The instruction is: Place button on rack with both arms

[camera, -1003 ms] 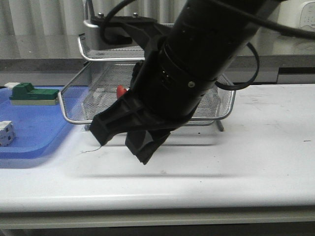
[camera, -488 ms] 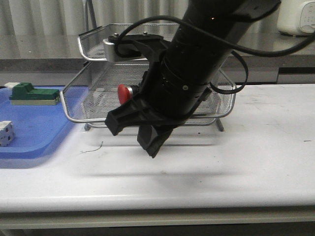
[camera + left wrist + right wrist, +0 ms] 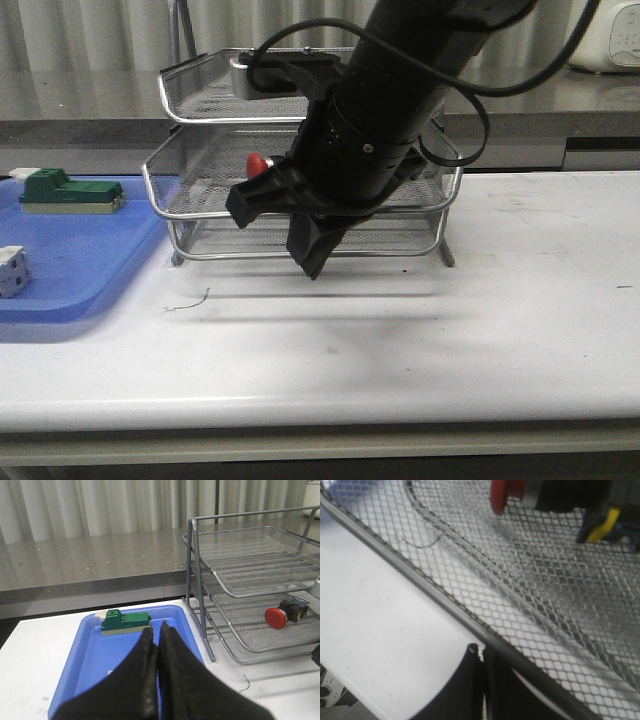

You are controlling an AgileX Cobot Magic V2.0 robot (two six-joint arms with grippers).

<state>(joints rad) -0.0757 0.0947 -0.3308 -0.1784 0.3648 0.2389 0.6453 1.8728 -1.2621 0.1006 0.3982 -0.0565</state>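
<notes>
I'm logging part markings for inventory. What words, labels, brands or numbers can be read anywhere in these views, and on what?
None can be read.
The button: no legible marking on its red head or collar.
The green block on the blue tray: no readable print.
The white cube: dark spots only, too small to read.
The rack and both grippers: no text visible.

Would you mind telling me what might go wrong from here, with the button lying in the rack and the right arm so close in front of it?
1. The right tool hangs close to the rack's chrome front rim; a careless move might catch it and shift the stand.
2. The button lies on its side on the middle tier's mesh; a knock might roll it.
3. The left tool is over the blue tray, near the green block; dropping lower might bump it.
</notes>
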